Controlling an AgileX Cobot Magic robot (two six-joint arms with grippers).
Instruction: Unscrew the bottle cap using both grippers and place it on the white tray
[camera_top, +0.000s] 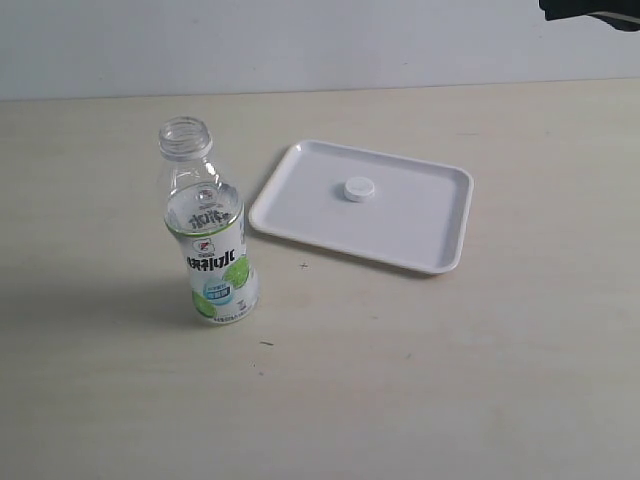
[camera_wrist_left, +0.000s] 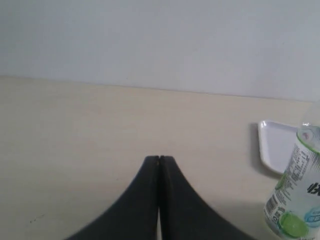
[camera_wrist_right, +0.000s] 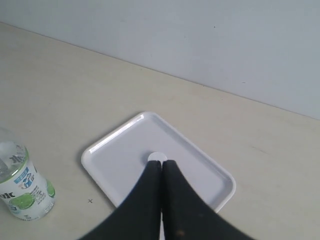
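The clear bottle (camera_top: 207, 240) with its white-and-green label stands upright on the table, its threaded neck bare. The small white bottle cap (camera_top: 359, 189) lies flat near the middle of the white tray (camera_top: 420, 230), to the bottle's right. In the right wrist view, my right gripper (camera_wrist_right: 161, 163) is shut and empty, high above the tray (camera_wrist_right: 115, 160), its tips partly hiding the cap (camera_wrist_right: 156, 157). My left gripper (camera_wrist_left: 159, 158) is shut and empty over bare table, with the bottle (camera_wrist_left: 299, 200) and a tray corner (camera_wrist_left: 272, 145) off to one side.
A dark part of the right arm (camera_top: 590, 12) shows at the exterior view's top right corner. A pale wall (camera_top: 300, 40) runs behind the table's far edge. Light wood tabletop (camera_top: 400, 380) surrounds bottle and tray.
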